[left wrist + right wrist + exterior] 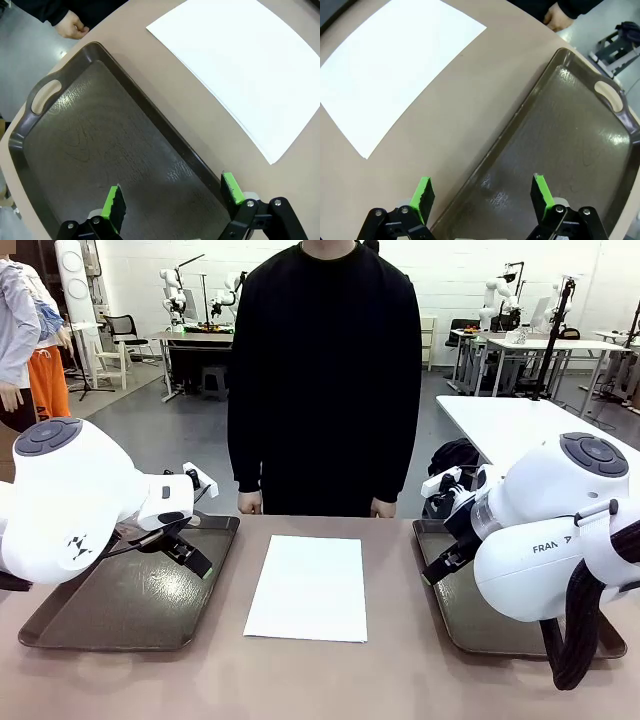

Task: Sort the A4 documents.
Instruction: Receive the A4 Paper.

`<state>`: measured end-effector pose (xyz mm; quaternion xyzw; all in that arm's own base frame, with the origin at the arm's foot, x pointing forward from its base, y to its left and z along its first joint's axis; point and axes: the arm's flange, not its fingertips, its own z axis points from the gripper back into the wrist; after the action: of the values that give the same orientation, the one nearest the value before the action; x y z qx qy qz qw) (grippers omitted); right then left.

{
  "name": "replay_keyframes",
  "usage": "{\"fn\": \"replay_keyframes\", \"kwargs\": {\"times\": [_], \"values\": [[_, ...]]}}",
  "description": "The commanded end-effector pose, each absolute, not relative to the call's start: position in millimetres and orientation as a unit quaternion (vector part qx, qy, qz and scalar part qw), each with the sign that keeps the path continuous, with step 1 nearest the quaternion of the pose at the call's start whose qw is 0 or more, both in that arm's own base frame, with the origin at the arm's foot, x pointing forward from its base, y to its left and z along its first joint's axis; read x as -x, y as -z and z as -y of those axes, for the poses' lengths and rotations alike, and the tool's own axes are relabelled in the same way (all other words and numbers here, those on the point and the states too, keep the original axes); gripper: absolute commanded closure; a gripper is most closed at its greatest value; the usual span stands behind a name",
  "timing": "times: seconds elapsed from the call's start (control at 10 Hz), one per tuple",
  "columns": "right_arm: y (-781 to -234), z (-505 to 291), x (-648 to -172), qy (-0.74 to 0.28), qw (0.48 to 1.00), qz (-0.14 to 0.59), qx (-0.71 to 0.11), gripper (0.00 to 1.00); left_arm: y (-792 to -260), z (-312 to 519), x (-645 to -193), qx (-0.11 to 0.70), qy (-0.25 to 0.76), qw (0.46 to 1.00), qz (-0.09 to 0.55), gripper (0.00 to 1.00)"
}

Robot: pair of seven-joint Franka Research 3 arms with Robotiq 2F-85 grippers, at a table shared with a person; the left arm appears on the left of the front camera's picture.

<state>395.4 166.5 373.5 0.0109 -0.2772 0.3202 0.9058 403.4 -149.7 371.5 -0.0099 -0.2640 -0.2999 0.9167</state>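
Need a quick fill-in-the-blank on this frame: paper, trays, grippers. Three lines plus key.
1. The A4 documents lie on the table between the left tray and the right tray, inside ____ of them.
2. The left gripper hangs over the left tray with its jaws ____.
3. The right gripper, holding nothing, hangs over the inner edge of the ____ tray.
Missing words: neither; open; right.

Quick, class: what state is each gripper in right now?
Left gripper: open, holding nothing.
Right gripper: open, holding nothing.
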Motion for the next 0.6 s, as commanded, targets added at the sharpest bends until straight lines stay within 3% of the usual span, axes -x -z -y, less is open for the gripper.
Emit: {"fn": "replay_keyframes", "kwargs": {"times": [0.0,0.5], "values": [[-373.5,-166.5,-395.4,-0.320,0.906,0.277,-0.011,0.00,-371.6,149.7,-403.4,0.010,0.300,0.917,0.264,0.00],[-373.5,-166.5,-395.4,-0.320,0.906,0.277,-0.011,0.00,-371.6,149.7,-403.4,0.010,0.300,0.917,0.264,0.00]]}}
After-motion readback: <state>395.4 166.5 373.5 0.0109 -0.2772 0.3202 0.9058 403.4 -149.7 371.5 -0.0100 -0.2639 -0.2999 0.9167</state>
